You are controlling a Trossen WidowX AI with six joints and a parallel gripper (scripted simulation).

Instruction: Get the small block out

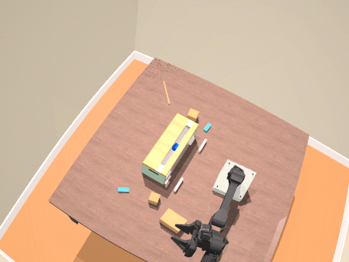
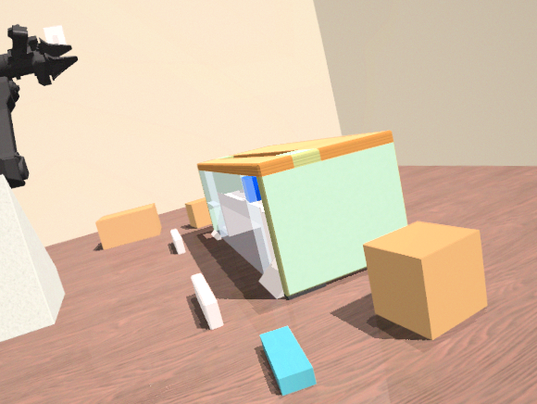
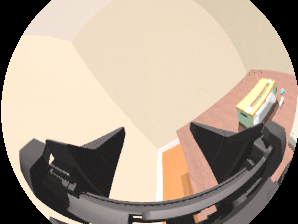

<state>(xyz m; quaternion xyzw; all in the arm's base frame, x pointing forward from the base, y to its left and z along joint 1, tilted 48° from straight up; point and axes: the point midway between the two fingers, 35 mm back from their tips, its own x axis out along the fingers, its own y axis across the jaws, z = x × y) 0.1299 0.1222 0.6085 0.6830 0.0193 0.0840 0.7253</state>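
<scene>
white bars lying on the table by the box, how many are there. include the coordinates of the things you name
2: one white bar (image 1: 203,145) (image 2: 207,301) nearer a turquoise block (image 1: 207,127) (image 2: 288,359), the other (image 1: 178,184) (image 2: 177,241) near the slotted end. Others may be hidden behind the box.

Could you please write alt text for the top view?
A blue block shows through the slot of a yellow-topped box on a wooden table; an open black gripper hangs near the bottom edge, holding nothing.

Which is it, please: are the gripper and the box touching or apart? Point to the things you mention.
Apart: the top view shows table between the gripper (image 1: 174,231) (image 2: 74,53) (image 3: 157,129) and the box (image 1: 163,141) (image 2: 335,218) (image 3: 255,97), and the exterior view shows wall between them.
</scene>
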